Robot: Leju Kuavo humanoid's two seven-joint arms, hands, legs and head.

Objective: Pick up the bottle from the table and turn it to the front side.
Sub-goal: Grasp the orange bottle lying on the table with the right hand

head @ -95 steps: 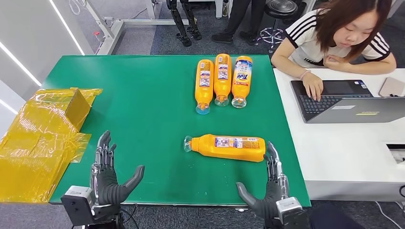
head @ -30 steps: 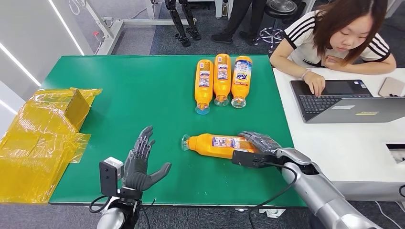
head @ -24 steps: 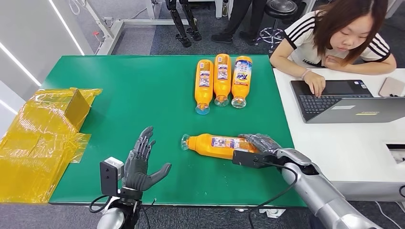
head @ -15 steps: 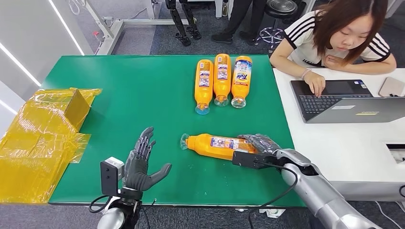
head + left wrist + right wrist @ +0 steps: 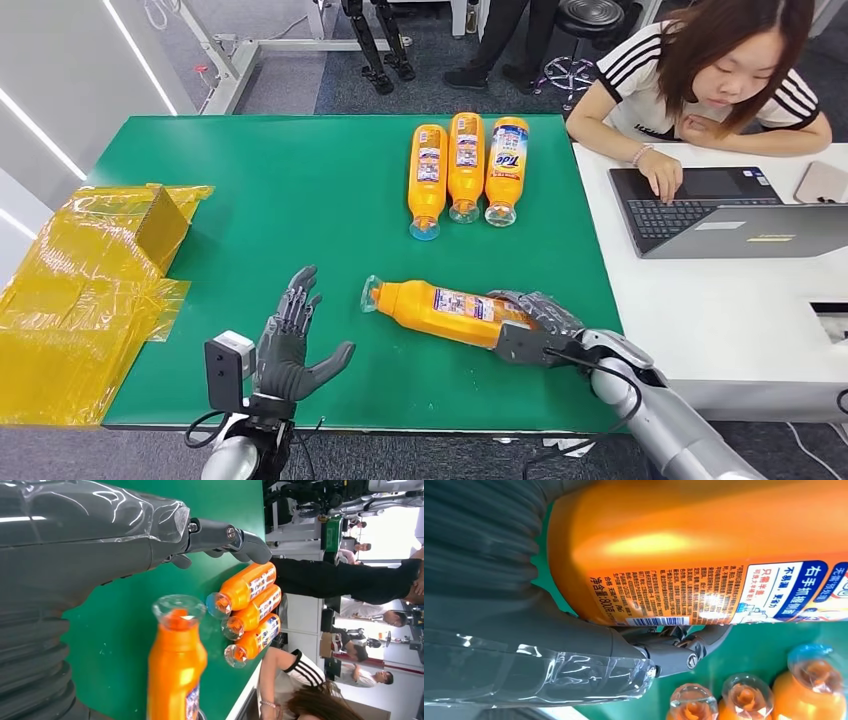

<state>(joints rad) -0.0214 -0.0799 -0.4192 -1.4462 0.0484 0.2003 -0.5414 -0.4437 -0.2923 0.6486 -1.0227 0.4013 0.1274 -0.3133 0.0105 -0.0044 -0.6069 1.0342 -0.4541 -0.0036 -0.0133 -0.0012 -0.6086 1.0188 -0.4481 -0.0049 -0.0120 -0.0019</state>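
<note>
Your right hand (image 5: pixel 535 318) grips the base end of the orange bottle (image 5: pixel 440 309), its clear cap aimed toward your left hand (image 5: pixel 290 345), which hovers spread and empty just beside that cap. Three more bottles (image 5: pixel 465 167) lie on the green table (image 5: pixel 290 200), well beyond both hands.

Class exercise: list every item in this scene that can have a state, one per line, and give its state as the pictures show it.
Held bottle: on its side, capped, back label up, base in the right hand.
Right hand: grips the bottle's base.
Left hand: open, holds nothing.
Three bottles: lying side by side, capped, caps toward the robot.
Laptop: open, a person's hand on its keys.
Yellow wrap: crumpled, at the table's left edge.
</note>
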